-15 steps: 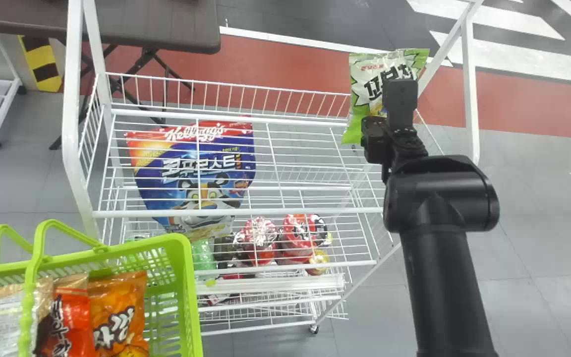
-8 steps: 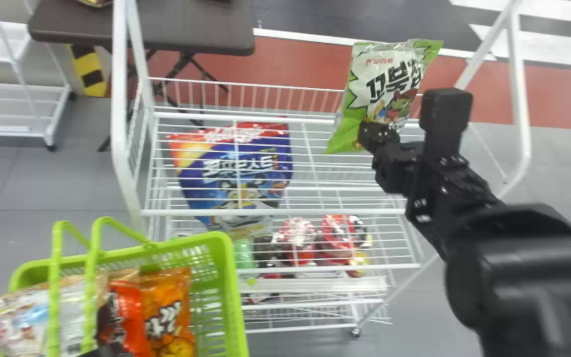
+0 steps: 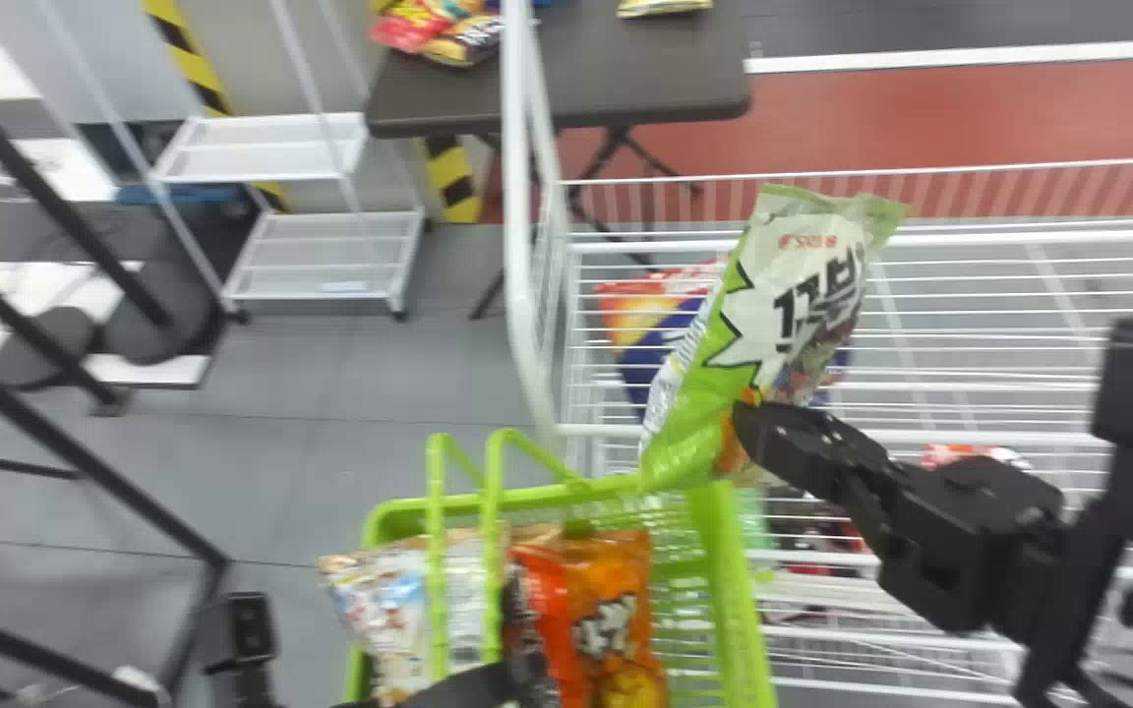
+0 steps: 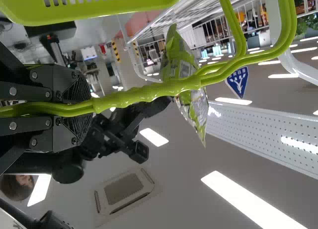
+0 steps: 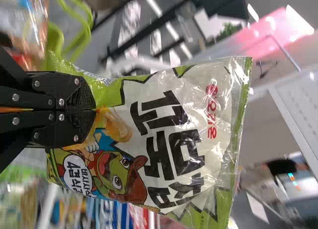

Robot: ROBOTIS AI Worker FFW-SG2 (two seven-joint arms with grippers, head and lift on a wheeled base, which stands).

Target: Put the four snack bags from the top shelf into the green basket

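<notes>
Held in the right gripper point(image 3: 751, 433), a green-and-white snack bag point(image 3: 773, 334) is gripped near one end, the black fingers being pressed together on its film; in the right wrist view, its printed face is spread out beyond the fingertips. In the head view, the bag is seen tilted, its lower end overlapping the rim of the green basket point(image 3: 745, 610). Whether the rim is touched cannot be told.

By the left gripper point(image 3: 473, 685), the basket's green handles point(image 4: 144, 93) are clasped, as is shown in the left wrist view. Inside the basket, a pale bag point(image 3: 394, 610), a red bag point(image 3: 552, 615) and an orange bag point(image 3: 616, 629) are placed side by side, partly crossed by the handles.

Beyond the basket, a white wire rack point(image 3: 522, 246) is seen, with a blue-and-red package point(image 3: 645, 329) partly covered by the held bag. Farther back, small packages point(image 3: 429, 25) are carried on a dark worktop point(image 3: 645, 88).
</notes>
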